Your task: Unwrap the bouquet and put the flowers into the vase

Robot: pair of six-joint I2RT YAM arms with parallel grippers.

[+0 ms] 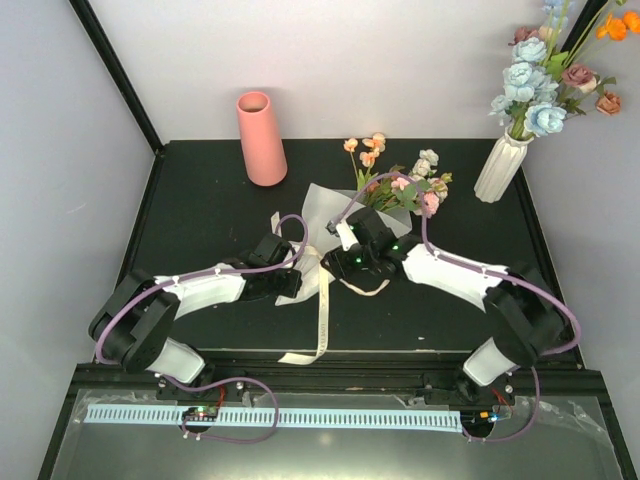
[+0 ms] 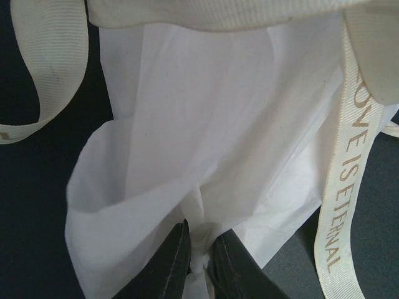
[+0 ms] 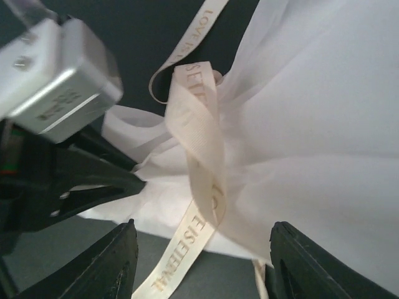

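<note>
The bouquet (image 1: pixel 398 188) lies mid-table, its pink, peach and cream flowers pointing to the back right and its white paper (image 1: pixel 322 212) spread toward the arms. The salmon-pink vase (image 1: pixel 262 138) stands upright at the back left. My left gripper (image 2: pixel 203 242) is shut on a fold of the wrapping paper (image 2: pixel 206 124). My right gripper (image 3: pixel 202 230) is open just above the cream ribbon (image 3: pixel 201 146), which loops loosely between its fingers without being held. The left gripper's fingers (image 3: pixel 93 184) show at the left of the right wrist view, pinching the paper's edge. The stems are hidden under paper.
A white ribbed vase (image 1: pixel 500 165) with blue, mauve and orange flowers stands at the back right corner. A loose ribbon tail (image 1: pixel 322 315) trails toward the table's near edge. Grey walls close the left, back and right sides.
</note>
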